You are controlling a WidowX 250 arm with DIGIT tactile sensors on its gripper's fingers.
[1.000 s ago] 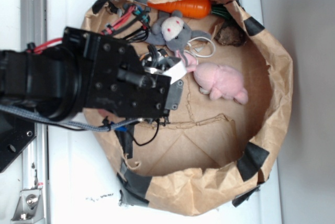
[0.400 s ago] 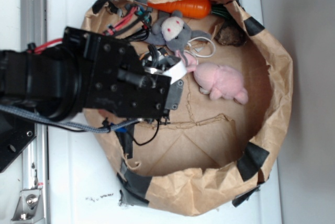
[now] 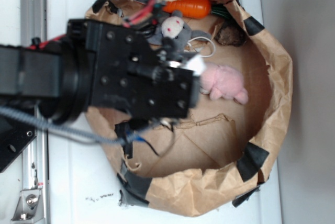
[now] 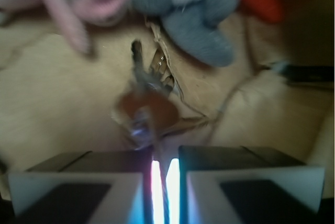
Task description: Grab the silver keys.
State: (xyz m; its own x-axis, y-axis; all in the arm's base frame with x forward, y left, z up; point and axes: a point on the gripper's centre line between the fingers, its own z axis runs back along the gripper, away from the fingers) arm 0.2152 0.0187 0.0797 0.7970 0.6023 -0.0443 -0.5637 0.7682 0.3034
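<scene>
The silver keys [image 4: 142, 113] show in the wrist view as a blurred shiny bunch hanging just ahead of my fingertips. Their thin wire ring runs down into the narrow slit between the two fingers. My gripper [image 4: 161, 157] is shut on that wire. From the exterior view, the gripper [image 3: 189, 68] hangs over the brown paper floor between a grey mouse toy [image 3: 175, 29] and a pink plush pig [image 3: 225, 82]. The arm hides the keys there.
A low paper-bag wall [image 3: 280, 77] with black tape patches rings the area. An orange carrot toy [image 3: 191, 7], a brown lump [image 3: 230, 35] and a white cord loop [image 3: 208, 50] lie at the back. Torn paper creases [image 4: 172, 85] lie beneath the keys.
The arm has shifted right and looms larger, as if raised. It now covers more of the mouse toy and reaches the pig's edge.
</scene>
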